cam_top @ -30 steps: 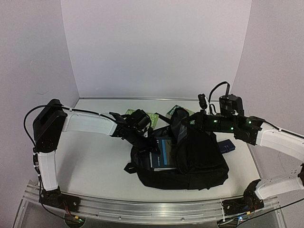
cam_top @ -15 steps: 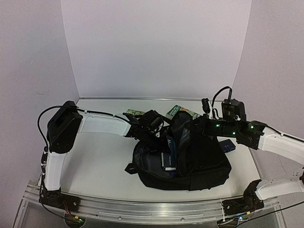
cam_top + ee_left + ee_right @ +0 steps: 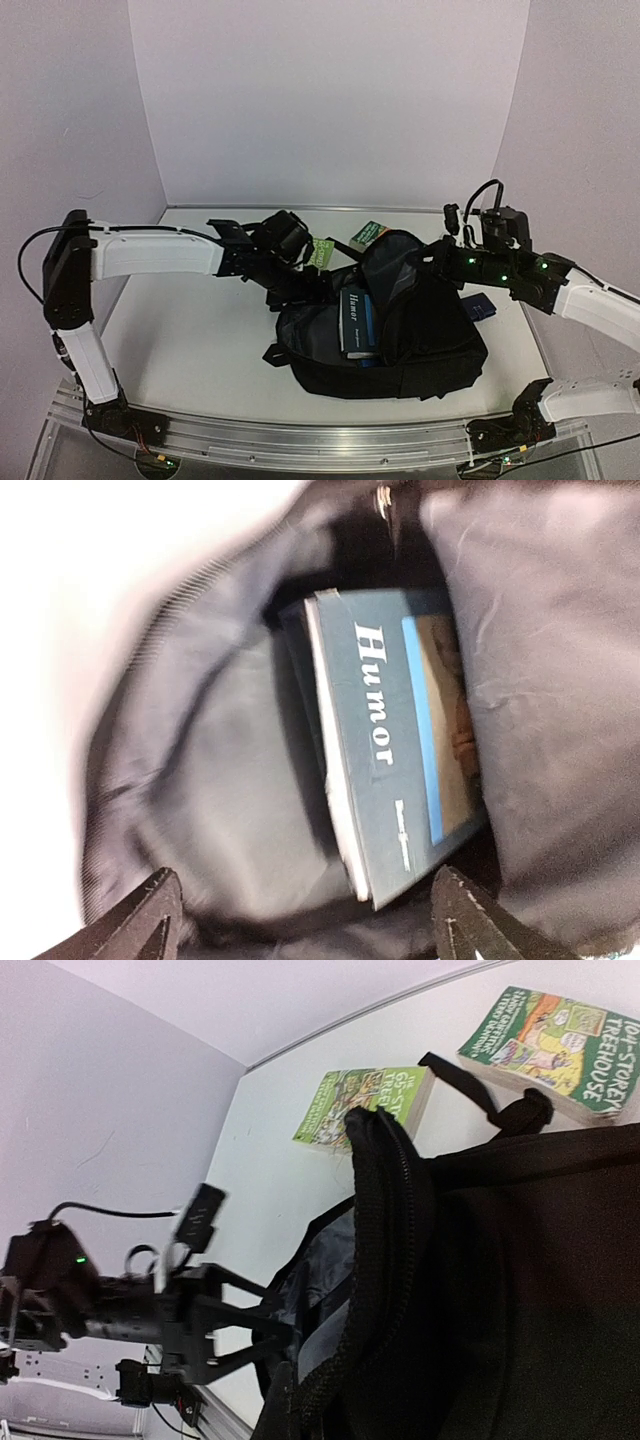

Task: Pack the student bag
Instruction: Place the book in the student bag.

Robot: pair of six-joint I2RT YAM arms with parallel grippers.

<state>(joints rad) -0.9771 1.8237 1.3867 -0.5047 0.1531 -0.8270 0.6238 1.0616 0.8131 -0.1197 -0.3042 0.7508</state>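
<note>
The student bag [image 3: 425,345], a big black backpack, lies at the table's middle with its mouth open to the left and grey lining [image 3: 215,780] showing. A dark blue book titled "Humor" [image 3: 358,322] [image 3: 395,770] sits inside it. My left gripper [image 3: 297,287] [image 3: 305,920] hovers at the mouth, open, with nothing between its fingers and the book just beyond them. My right gripper [image 3: 428,262] is shut on the bag's upper zipper rim [image 3: 385,1250] and holds the flap up.
Two green paperbacks lie behind the bag: one [image 3: 320,250] [image 3: 375,1105] by my left wrist, the other [image 3: 372,232] [image 3: 555,1045] further right. A small dark blue pouch [image 3: 481,307] sits right of the bag. A bag strap [image 3: 500,1110] lies between the paperbacks.
My left gripper pushed the book into the bag, let go and drew back to the left with its jaws wide. The book now rests inside. My right gripper kept its hold on the rim.
</note>
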